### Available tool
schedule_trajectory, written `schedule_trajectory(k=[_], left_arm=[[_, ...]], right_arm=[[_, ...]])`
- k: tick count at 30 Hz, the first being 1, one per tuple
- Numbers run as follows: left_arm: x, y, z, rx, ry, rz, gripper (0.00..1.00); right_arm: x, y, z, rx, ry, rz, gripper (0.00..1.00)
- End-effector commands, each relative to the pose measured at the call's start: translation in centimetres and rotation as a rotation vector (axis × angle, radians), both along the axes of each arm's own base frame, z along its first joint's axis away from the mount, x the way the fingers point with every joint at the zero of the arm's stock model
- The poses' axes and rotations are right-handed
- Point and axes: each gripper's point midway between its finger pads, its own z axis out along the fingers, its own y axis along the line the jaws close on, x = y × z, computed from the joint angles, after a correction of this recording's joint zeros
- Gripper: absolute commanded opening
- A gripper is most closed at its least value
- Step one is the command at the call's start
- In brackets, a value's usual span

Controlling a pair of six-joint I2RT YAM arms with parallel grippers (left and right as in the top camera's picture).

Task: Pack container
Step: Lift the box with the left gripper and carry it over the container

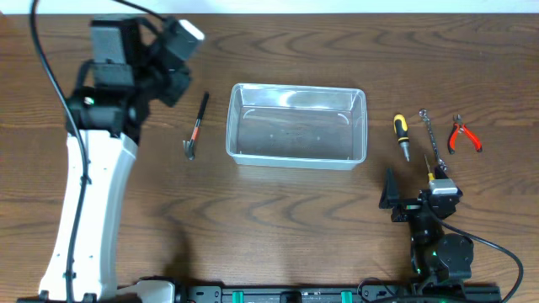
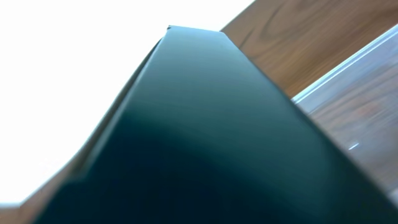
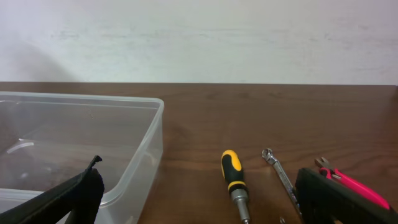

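Right gripper [image 3: 199, 186] is held spread wide, empty. The container [image 3: 146, 155], ahead to its left, is judged light, stiff, slippery, best pinched at the rim. Left gripper [image 1: 181, 42] is clenched.

Overhead view was sharp, evenly lit; soft glare on container [image 1: 295, 126] rim, faint shadows beside it. Left wrist view was badly blurred, white blown out, dark shape [image 2: 205, 143] unfocused. Right wrist view was clear, diffuse.

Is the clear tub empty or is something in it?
Empty: the container has a bare floor; the screwdriver and pliers lie outside it.
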Motion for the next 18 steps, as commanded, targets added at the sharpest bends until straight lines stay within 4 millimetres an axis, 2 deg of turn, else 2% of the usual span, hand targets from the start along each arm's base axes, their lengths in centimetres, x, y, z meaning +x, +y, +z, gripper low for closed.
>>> schedule_trajectory(k=[1,4,8,11,18], left_arm=[[-1.2,-4.9,2.6,-0.108,-0.048,-0.117,0.06],[-2.2,-9.2,3.0,-0.173,-0.044,-0.25,0.06],[-2.6,-12.5,1.5,-0.181,0.0,-0.317,0.06],[-2.8,-14.7,-0.8,-0.17,0.065,-0.36,0.06],[-3.7,-19.3,-7.8,-0.121,0.251,-0.444,0.06]], right_arm=[[0.0,-0.3,0.0,-0.012,-0.002,-0.013,0.99],[0.0,-0.3,0.0,-0.012,-0.002,-0.013,0.99],[0.0,-0.3,0.0,-0.012,-0.002,-0.013,0.99],[0.0,-0.3,0.0,-0.012,-0.002,-0.013,0.99],[0.0,-0.3,0.0,-0.012,-0.002,-0.013,0.99]])
